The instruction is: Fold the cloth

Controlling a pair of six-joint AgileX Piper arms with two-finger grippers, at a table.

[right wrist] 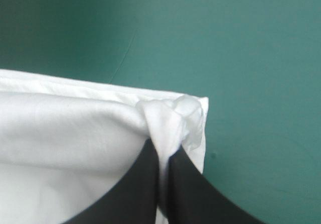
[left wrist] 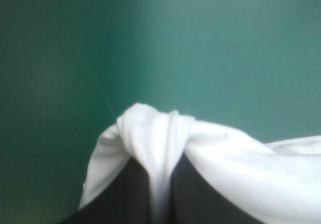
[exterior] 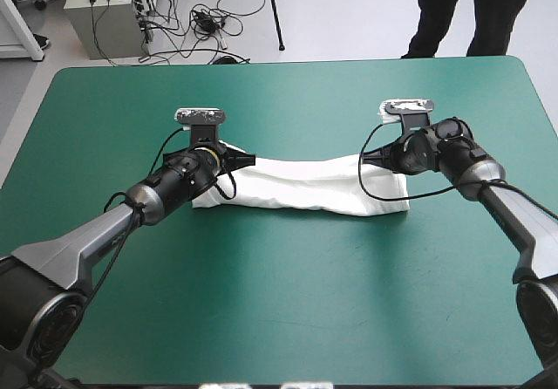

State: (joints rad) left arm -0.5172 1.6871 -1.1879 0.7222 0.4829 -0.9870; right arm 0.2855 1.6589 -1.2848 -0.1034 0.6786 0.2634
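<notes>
This is a robotics lab, plainly, not anyone's home. A work table [exterior: 279, 302] under a teal-green cover stands in front of me, with the left arm [exterior: 96, 232] and the right arm [exterior: 514, 206] reaching over it, each holding an end of the T-shirt [exterior: 296, 184]. Beyond the far edge, on a pale grey floor, tangled black cables [exterior: 209, 18] run to a power strip [exterior: 139, 10] at a grey equipment box [exterior: 100, 23], near a black stand leg [exterior: 274, 10].

Left arm [exterior: 113, 223]: we reach forward and inward, wrist low.
Left gripper [left wrist: 159, 158]: our fingers are pinched nearly closed on the T-shirt [left wrist: 241, 153].
Right arm [exterior: 506, 206]: we bend inward at the elbow, wrist low.
Right gripper [right wrist: 163, 151]: likewise pinched on it.
</notes>
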